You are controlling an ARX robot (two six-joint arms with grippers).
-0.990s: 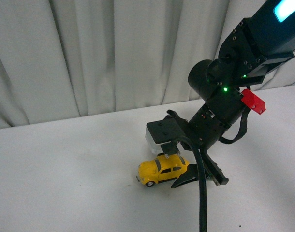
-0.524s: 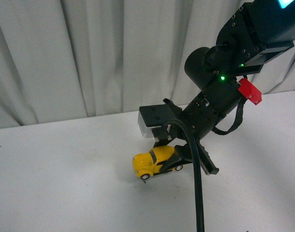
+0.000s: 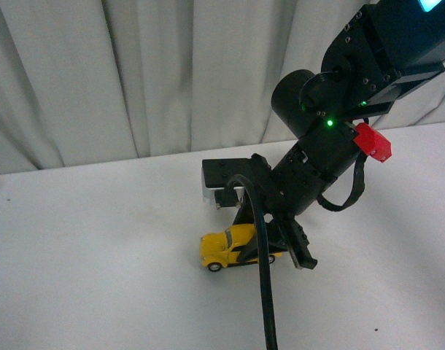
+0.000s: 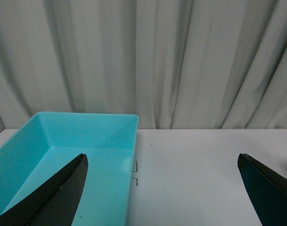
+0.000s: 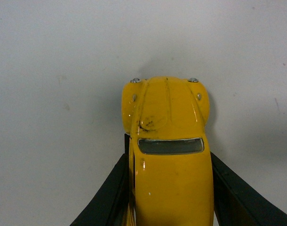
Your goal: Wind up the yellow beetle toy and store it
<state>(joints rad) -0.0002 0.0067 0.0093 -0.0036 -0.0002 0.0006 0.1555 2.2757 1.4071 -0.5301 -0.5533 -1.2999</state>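
Backdrop: pale pleated curtain (image 3: 135, 73), hanging behind the whole work area. Surface: white table (image 3: 84, 277), meeting the curtain at its far edge. Right arm (image 3: 332, 131): black, jointed, reaching down from the upper right of the front view toward the table's middle. A thick black cable (image 3: 265, 306) loops off its wrist toward the camera. Container: turquoise bin (image 4: 87, 114), rectangular and open-topped, on the table with its far wall near the curtain, seen only in the left wrist view. The part of its interior in view shows bare turquoise floor and walls, and one near corner is hidden behind a finger. Left gripper (image 4: 160, 193): jaws spread wide and grasping nothing, dark fingers (image 4: 59, 193) framing the bin and the table beside it. Right gripper (image 3: 260, 246): jaws clenched on the flanks of the yellow beetle toy (image 3: 226, 249), one finger on each side and the bonnet sticking out past the tips. The toy sits at table level near the middle, outside the bin. Whether its wheels touch cannot be told. Small fittings on the right arm: red clip (image 3: 372, 142), green indicator light (image 3: 329, 122).
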